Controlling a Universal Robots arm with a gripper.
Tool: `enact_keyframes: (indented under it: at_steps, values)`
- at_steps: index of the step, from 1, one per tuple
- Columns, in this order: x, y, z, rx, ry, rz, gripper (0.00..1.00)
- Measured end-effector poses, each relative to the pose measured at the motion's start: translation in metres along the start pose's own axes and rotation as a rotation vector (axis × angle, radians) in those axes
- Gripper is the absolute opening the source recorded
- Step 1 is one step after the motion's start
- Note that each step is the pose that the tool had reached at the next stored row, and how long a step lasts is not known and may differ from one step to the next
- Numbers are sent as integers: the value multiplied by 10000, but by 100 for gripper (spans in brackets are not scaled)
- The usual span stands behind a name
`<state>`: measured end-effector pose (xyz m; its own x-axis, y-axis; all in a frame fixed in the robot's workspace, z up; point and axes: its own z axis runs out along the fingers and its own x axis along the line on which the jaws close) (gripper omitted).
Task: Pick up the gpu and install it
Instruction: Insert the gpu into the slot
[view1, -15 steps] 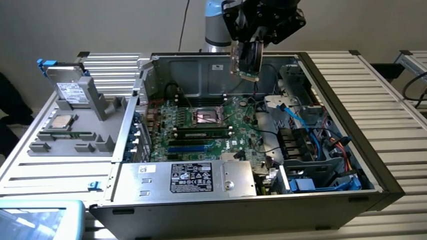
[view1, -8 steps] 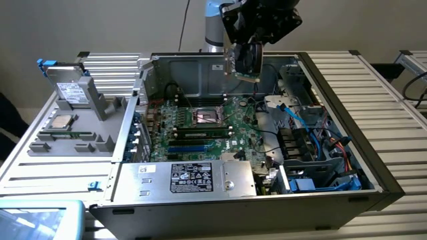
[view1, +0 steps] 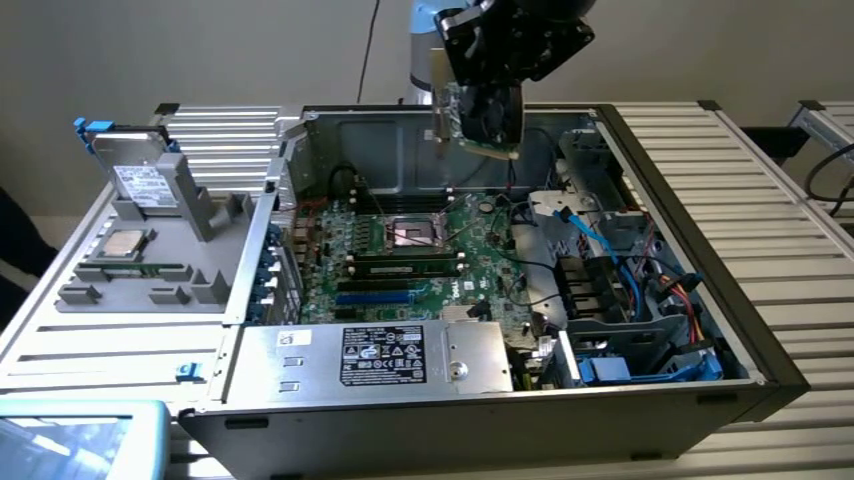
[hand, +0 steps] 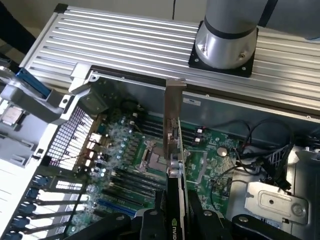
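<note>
gripper (view1: 491, 90): clamped on gpu (view1: 487, 125), one finger (hand: 150, 222) on each face | gpu: held on edge in the air over the open case (view1: 374, 150), above the motherboard (view1: 400, 240) and apart from it | bracket (hand: 172, 115): at the end far from the gripper

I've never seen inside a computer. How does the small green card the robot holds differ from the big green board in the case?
The gpu is far smaller than the motherboard. The gpu is held on edge in the pincer; the motherboard lies flat in the case. The gpu has a silver bracket at one end; the motherboard carries many sockets. Both are green circuit boards.
</note>
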<state>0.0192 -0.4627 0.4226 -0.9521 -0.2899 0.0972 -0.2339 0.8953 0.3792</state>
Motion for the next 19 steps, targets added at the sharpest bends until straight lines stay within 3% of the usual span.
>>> enact_keyframes:
  at_steps: [2, 7, 11, 19]
  values:
    - [0, 0, 1, -117, 91, -337, 29]
    - [0, -1, 3, -209, 397, -1209, 29]
    - [0, -2, 5, -202, 673, -1894, 29]
    - [-2, -9, 21, -92, 1272, -3205, 29]
